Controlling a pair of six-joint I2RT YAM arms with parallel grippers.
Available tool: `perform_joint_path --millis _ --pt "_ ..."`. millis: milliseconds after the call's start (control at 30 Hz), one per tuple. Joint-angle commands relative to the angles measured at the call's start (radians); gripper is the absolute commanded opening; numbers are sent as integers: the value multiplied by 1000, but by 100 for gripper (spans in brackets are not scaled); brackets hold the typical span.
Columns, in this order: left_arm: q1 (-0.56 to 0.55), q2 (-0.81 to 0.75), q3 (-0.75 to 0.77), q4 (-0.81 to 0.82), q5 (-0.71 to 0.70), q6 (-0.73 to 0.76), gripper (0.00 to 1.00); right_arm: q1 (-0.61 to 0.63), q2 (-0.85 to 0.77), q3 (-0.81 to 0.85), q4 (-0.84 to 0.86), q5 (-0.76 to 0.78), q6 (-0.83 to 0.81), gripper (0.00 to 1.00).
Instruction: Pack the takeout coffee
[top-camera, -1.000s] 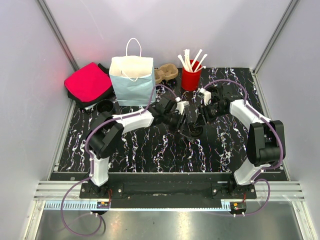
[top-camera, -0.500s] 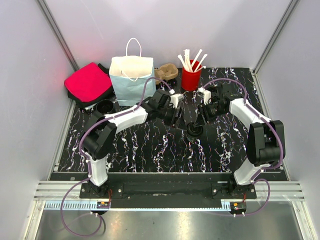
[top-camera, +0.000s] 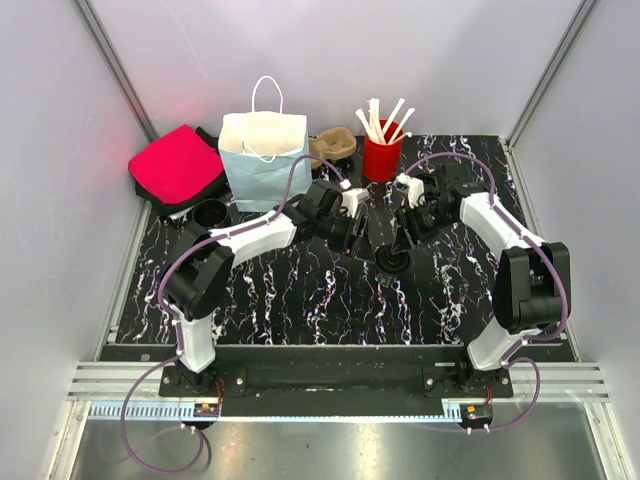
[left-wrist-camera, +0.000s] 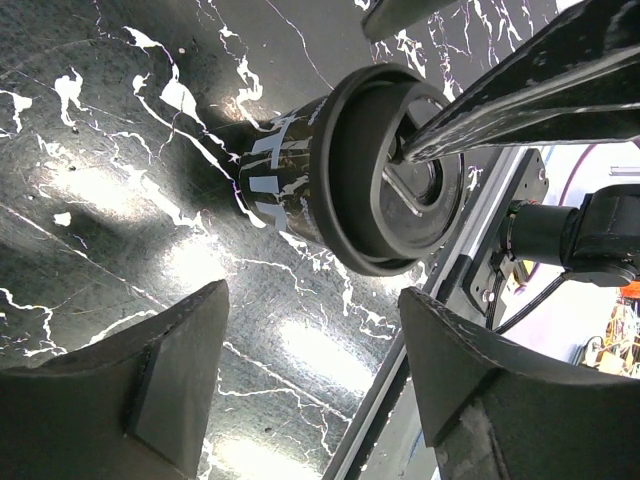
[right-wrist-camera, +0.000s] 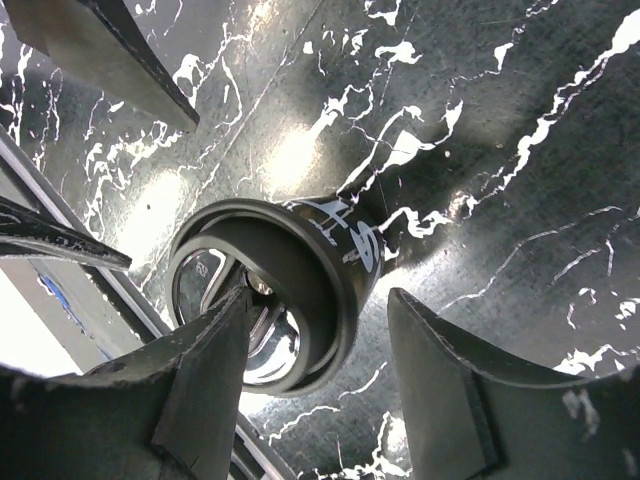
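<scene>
Now both your left tool (left-wrist-camera: 310, 315) and right tool (right-wrist-camera: 318, 330) have spread open, gripping nothing, so the takeout coffee (top-camera: 390, 262) stands free on the worktop (top-camera: 300, 300) just ahead of them, lidded, probably ready for bagging.

The left gripper (top-camera: 362, 238) has drawn back from the small black disposable coffee cup with a black plastic lid (top-camera: 390, 262), moving up and left toward the light blue paper bag (top-camera: 265, 160). A second ago it crowded the cup's left side. Its jaws have also spread wider, and in the left wrist view the left gripper (left-wrist-camera: 312, 300) now stands short of the cup (left-wrist-camera: 340, 180). The right gripper (top-camera: 398, 240) has widened its jaws too and seems to have eased slightly toward the far edge, though the overhead view is too small to be sure. The cup, earlier half hidden between both grippers, now shows more fully.
</scene>
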Motion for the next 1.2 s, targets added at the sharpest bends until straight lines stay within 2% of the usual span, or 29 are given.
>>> perform_joint_path --millis 0,267,333,367,400,600,700,733,833,933,1167 --pt "-3 -48 40 32 -7 29 73 5 -55 77 -41 12 -21 63" --pt "2 -78 78 -12 4 83 78 5 -87 138 -90 13 -77 65" --pt "14 -88 95 -29 28 113 84 5 -101 169 -109 29 -113 64" --pt "20 -98 112 -53 35 129 89 5 -107 181 -113 45 -151 63" --pt "25 -107 121 -69 36 147 99 6 -117 202 -125 53 -174 62" --pt "100 -195 165 -167 96 302 99 19 -130 252 -152 67 -341 56" --pt "164 -230 207 -257 250 417 99 35 -122 253 -158 90 -415 51" --pt "180 -239 222 -335 303 480 99 40 -119 252 -159 95 -430 50" --pt "224 -275 282 -456 289 596 99 66 -105 247 -161 111 -484 49" --pt "255 -334 288 -512 254 662 99 104 -85 239 -156 144 -524 48" --pt "331 -496 179 -472 84 649 99 184 -44 220 -133 219 -562 49"
